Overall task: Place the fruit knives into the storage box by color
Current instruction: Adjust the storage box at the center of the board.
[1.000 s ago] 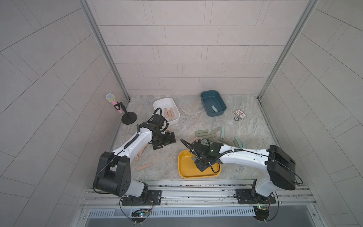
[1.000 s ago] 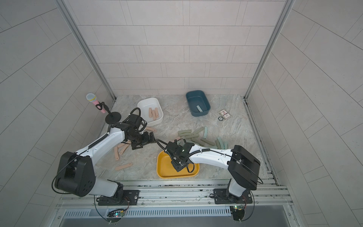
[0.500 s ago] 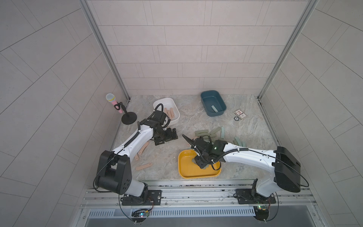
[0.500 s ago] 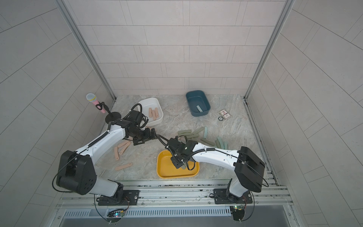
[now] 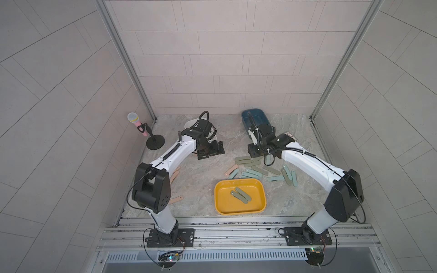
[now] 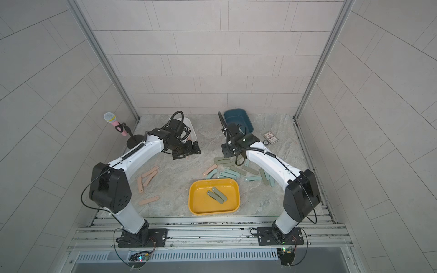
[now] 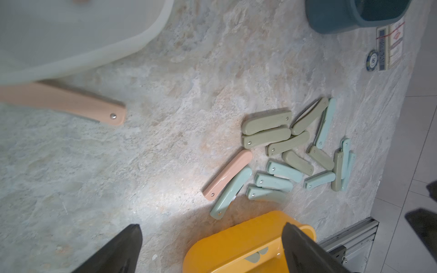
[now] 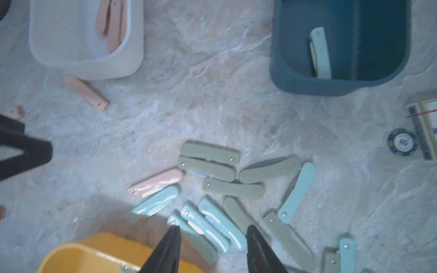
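Flat pink, olive and teal fruit knives [image 5: 253, 174] lie with long axes mixed beside the yellow plastic storage box [image 5: 227, 203]. The left gripper [image 7: 210, 227] and right gripper [image 8: 212, 227] have their fingers spread and empty.

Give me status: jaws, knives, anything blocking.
Left gripper jaws wide, empty. Right gripper jaws apart, empty, near the loose pile. Two olive knives in yellow box; many unsorted. Nothing blocking.

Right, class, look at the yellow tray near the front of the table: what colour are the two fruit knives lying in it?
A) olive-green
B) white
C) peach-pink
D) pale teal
A: in both top views the two fruit knives lying in the yellow tray are a dull olive-green, not pink or teal.
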